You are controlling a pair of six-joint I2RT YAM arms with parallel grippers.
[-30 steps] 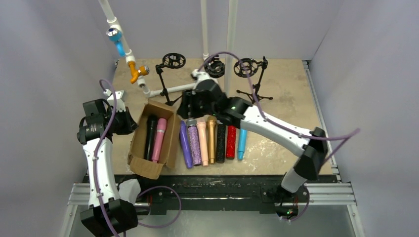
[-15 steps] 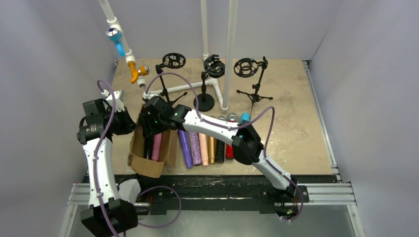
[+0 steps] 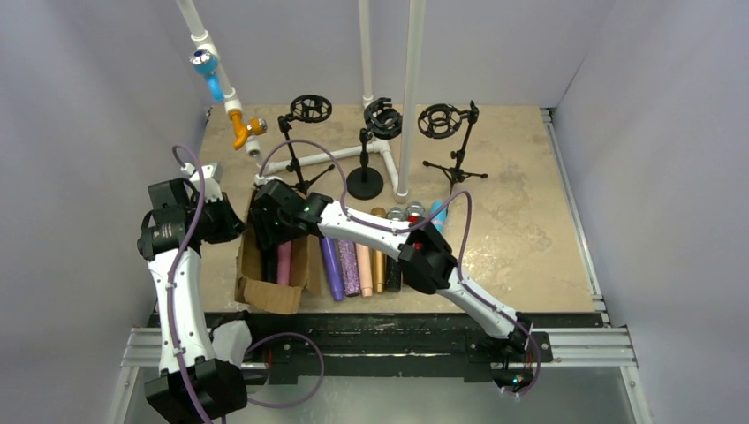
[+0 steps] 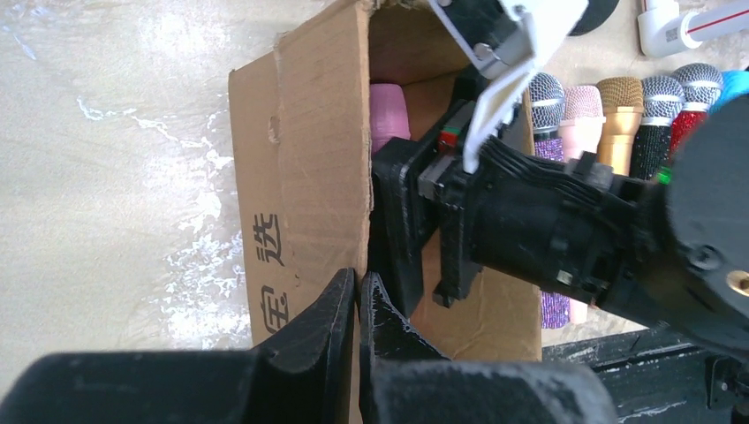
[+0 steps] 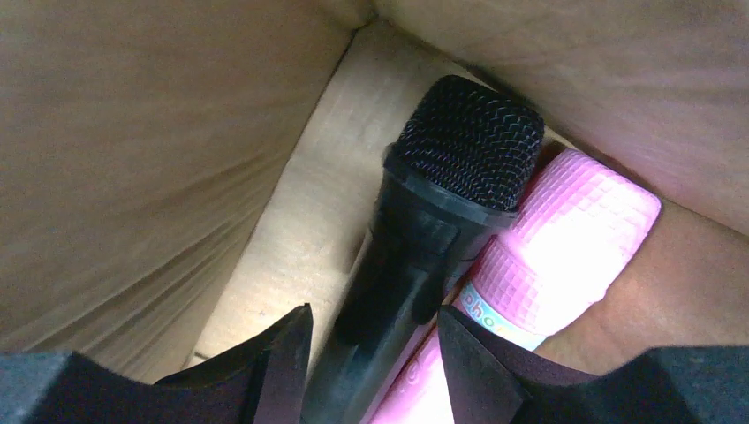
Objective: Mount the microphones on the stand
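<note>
Microphones, black, pink, in box; right fingers apart; left fingers tight on it.

black microphone: handle cut off at bottom edge | pink microphone: handle partly behind fingers

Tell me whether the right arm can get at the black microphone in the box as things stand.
Probably yes. The right pincer is inside the cardboard box, open, its fingers either side of the black microphone. The pink microphone lies tight against it and may crowd one finger.
</note>
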